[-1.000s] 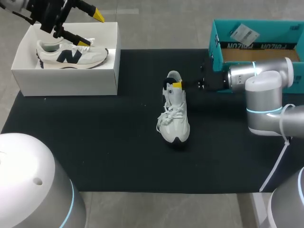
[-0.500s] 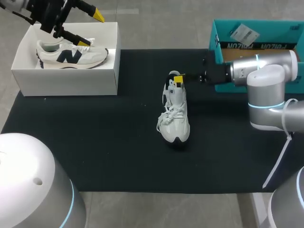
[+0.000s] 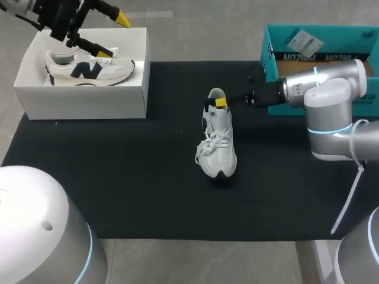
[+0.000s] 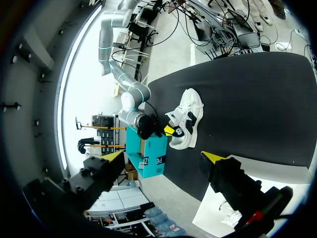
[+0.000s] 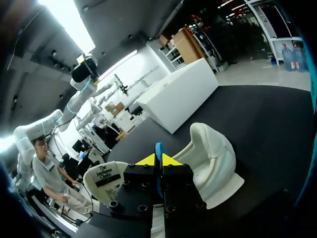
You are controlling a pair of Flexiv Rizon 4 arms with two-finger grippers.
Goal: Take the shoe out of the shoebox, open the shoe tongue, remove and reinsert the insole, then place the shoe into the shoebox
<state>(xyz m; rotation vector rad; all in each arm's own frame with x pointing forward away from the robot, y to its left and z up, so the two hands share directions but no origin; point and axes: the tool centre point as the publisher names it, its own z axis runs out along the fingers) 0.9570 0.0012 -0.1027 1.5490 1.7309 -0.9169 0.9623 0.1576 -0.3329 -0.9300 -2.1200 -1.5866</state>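
My right hand (image 3: 220,102), clenched on the blue insole (image 5: 158,148), had shifted slightly upward at the heel of the shoe (image 3: 218,142), which lay mid-frame on the surface (image 3: 118,177). I judged the insole removal was beginning. My left hand (image 3: 112,35) stayed released, upper left.

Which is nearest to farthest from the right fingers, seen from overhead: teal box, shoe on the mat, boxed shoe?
From the right fingers:
1. Shoe on the mat, gripped at its heel, mid-table.
2. Teal box, back right.
3. Boxed shoe, back left.
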